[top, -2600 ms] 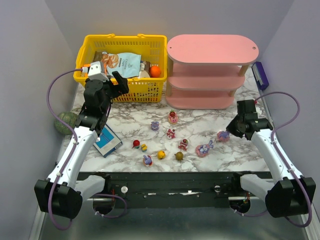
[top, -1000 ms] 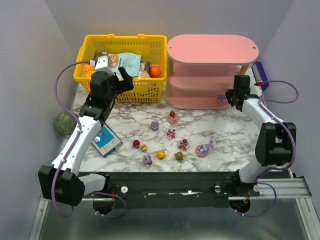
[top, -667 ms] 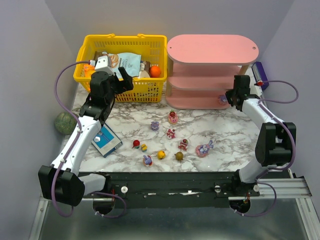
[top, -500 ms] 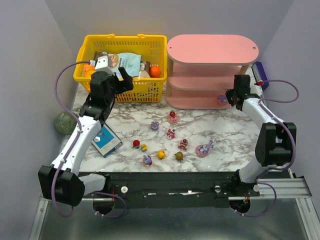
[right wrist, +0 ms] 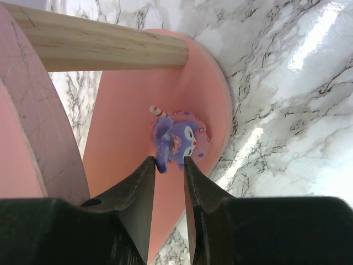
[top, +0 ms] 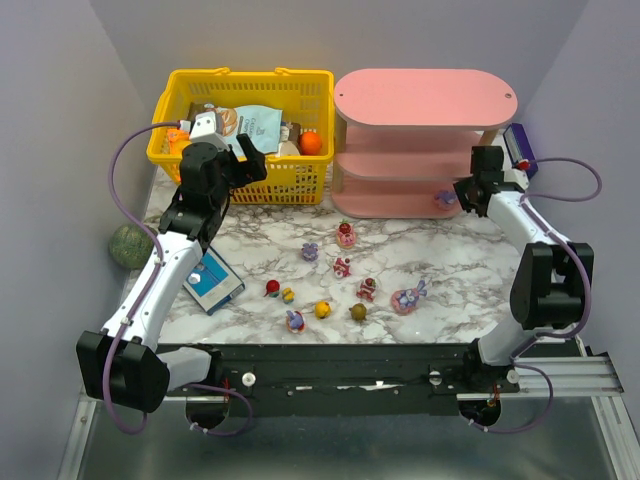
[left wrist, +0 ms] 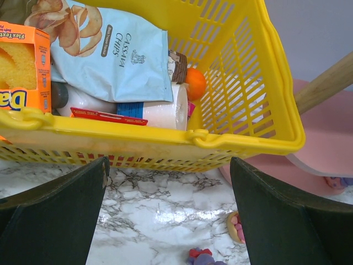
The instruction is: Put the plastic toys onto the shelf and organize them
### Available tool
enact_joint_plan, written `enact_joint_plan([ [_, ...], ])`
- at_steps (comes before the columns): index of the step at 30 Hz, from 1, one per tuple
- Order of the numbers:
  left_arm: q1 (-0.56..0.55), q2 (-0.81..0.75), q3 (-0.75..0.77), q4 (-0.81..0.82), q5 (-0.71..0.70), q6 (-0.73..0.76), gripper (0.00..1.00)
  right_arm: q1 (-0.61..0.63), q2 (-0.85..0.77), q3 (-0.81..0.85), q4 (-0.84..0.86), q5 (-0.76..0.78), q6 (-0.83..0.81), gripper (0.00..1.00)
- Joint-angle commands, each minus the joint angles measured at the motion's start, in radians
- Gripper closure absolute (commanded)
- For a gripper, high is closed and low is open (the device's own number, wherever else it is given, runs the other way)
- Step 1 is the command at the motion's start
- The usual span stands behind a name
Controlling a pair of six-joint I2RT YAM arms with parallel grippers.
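Purple and bunny-eared, the toy [right wrist: 176,141] lies on the lowest pink board of the shelf [right wrist: 127,110], near its rounded end, straight ahead of the right gripper [right wrist: 167,163] and just off its tips, whose jaws stand slightly parted and seem to pinch nothing, so a straight pull back looks clear.

You lose purple toy [left wrist: 202,258] at bottom edge; bunny toy [right wrist: 177,138] lower part hides behind right gripper [right wrist: 167,161].

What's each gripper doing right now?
Left gripper: open, holding nothing.
Right gripper: open, purple bunny toy at its tips on the bottom board of the shelf.
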Motion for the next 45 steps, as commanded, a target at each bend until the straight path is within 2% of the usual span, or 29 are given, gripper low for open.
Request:
enact_joint_plan([
  [1, -0.004, -0.016, 0.010, 0.000, -0.008, 0.002, 0.01, 0.003, 0.024, 0.068, 0.031, 0.011, -0.008, 0.64],
  [7, -0.004, -0.017, 0.004, 0.001, -0.006, 0.002, 0.01, 0.003, 0.036, 0.082, 0.031, 0.002, -0.002, 0.72],
  [13, -0.004, -0.017, 0.006, 0.002, -0.008, 0.003, 0.01, 0.001, 0.044, 0.099, 0.031, -0.007, 0.007, 0.72],
  [27, -0.005, -0.023, -0.008, 0.006, -0.010, 0.003, 0.01, 0.003, -0.005, 0.077, 0.054, -0.038, 0.006, 0.62],
  [45, -0.004, -0.040, -0.026, 0.012, 0.003, -0.007, 0.01, 0.001, -0.062, 0.012, 0.106, -0.052, -0.025, 0.59],
])
